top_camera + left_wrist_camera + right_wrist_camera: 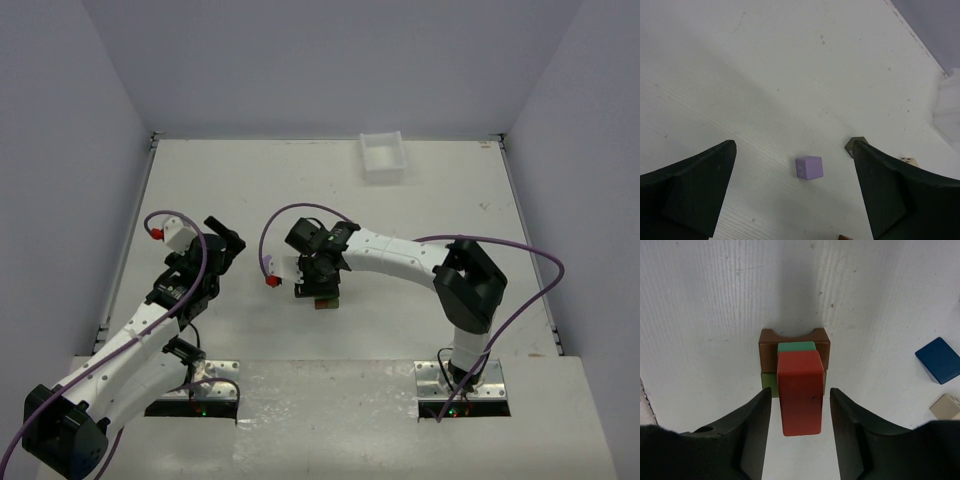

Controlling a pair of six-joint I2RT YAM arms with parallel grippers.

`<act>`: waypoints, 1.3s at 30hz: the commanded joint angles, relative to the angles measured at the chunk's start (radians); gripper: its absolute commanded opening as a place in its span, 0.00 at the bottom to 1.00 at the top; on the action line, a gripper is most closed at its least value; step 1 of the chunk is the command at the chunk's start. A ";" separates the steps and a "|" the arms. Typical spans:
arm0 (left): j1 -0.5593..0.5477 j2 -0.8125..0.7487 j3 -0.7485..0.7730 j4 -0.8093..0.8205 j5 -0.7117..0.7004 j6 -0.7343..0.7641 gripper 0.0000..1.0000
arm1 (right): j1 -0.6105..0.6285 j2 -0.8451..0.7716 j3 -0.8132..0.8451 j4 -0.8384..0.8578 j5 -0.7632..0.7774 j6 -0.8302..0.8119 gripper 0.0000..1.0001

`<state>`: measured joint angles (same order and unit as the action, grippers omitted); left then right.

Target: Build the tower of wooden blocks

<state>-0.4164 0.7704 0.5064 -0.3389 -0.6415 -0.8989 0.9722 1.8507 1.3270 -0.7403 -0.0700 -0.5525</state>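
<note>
The tower (322, 300) stands at mid-table under my right gripper (320, 272). In the right wrist view it is a brown arch block (769, 347) and an olive block (768, 384) at the bottom, a green block (796, 346) over them and an upright red-orange block (800, 400) on top. My right gripper (801, 393) straddles the red-orange block, open, with a gap on each side. My left gripper (795, 147) hangs open above a purple cube (809, 167) lying on the table.
A blue block (939, 360) and a beige block (946, 406) lie behind the tower. A dark hexagonal block (854, 144) and a beige block (909, 160) lie near the left gripper's right finger. The white tray (383, 157) sits at the table's far edge.
</note>
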 commanded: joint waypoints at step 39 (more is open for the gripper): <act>0.013 0.276 0.097 0.096 0.345 0.131 1.00 | -0.186 -0.619 -0.278 0.424 0.305 0.750 0.99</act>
<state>-0.4160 0.9684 0.5526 -0.3160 -0.3631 -0.7848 0.9042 1.3050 1.1624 -0.3820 0.1282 -0.0855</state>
